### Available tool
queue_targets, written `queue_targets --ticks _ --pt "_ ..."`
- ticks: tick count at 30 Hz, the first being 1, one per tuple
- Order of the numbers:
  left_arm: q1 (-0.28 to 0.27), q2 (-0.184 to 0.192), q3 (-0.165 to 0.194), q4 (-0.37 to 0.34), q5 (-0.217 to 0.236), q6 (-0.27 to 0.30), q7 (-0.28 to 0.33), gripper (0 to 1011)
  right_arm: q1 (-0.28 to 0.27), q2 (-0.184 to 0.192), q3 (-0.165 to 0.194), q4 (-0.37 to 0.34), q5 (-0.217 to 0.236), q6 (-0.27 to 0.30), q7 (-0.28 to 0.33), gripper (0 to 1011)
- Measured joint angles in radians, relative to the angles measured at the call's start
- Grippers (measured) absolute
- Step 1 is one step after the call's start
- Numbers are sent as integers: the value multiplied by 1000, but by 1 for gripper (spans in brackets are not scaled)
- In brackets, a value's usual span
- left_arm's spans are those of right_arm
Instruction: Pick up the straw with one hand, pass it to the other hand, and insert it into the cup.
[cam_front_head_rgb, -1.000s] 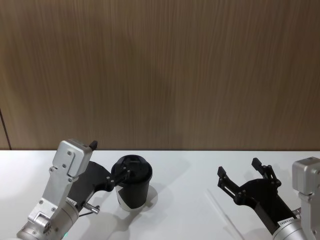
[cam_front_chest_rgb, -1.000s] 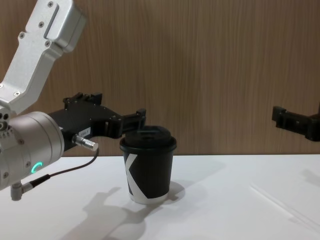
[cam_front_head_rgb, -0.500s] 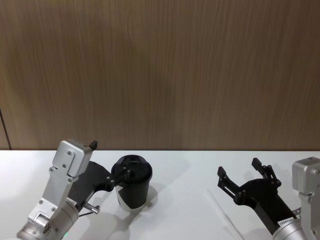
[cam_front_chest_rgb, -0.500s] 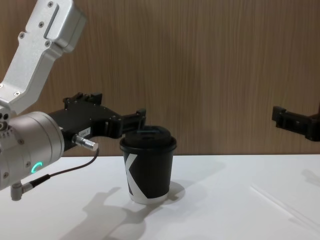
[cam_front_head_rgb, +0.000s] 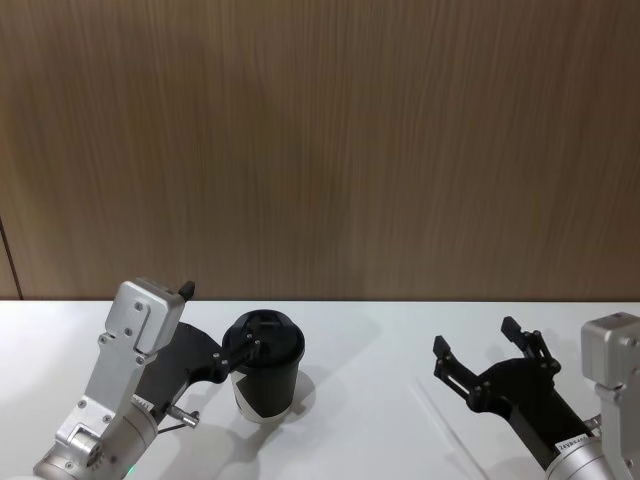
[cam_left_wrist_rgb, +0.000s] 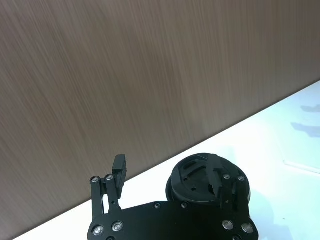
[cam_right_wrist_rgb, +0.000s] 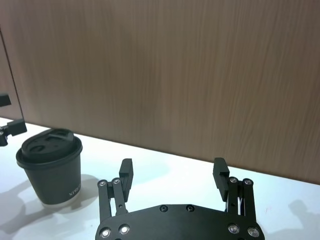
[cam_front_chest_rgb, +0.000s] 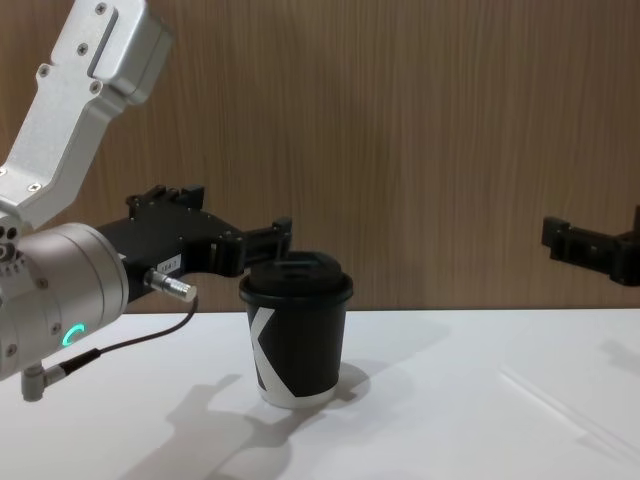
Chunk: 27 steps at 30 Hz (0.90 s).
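Observation:
The black lidded cup (cam_front_head_rgb: 265, 378) (cam_front_chest_rgb: 295, 335) stands upright on the white table, left of centre. My left gripper (cam_front_head_rgb: 218, 320) (cam_front_chest_rgb: 225, 215) hangs open at lid height, one finger over the lid (cam_left_wrist_rgb: 195, 175) and the other off to the cup's left. The thin white straw (cam_front_head_rgb: 441, 420) (cam_front_chest_rgb: 562, 410) lies flat on the table at the right, pointing away from me. My right gripper (cam_front_head_rgb: 478, 338) (cam_right_wrist_rgb: 173, 167) is open and empty, raised above the table just right of the straw's far end.
A wood-panelled wall (cam_front_head_rgb: 320, 150) closes off the back of the white table (cam_front_head_rgb: 370, 330). Bare tabletop lies between the cup and the straw. Seen from the right wrist, the cup (cam_right_wrist_rgb: 50, 165) sits far off to the side.
The right gripper has edged slightly left and down. The left gripper, cup and straw have not moved.

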<state>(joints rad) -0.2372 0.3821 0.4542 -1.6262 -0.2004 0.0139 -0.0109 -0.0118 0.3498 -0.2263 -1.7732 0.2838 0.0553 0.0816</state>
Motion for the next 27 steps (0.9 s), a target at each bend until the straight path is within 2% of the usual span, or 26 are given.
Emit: queue_targets --ticks 6,13,18,19,20,27 --pt "0 0 0 0 0 0 0 1003 9 23 -5 -12 -9 42 24 1001" --pt "0 0 0 0 0 0 0 1003 32 70 -13 -34 -23 122 67 1001" --pt "0 0 0 0 0 0 0 1003 60 117 -18 -61 -31 215 111 1001" --pt "0 0 0 0 0 0 0 1003 60 117 -18 -61 -31 215 111 1001" --pt "0 0 0 0 0 0 0 1003 67 128 -18 -67 -32 243 122 1001" --pt "0 0 0 0 0 0 0 1003 95 168 -18 -94 -33 345 160 1001"
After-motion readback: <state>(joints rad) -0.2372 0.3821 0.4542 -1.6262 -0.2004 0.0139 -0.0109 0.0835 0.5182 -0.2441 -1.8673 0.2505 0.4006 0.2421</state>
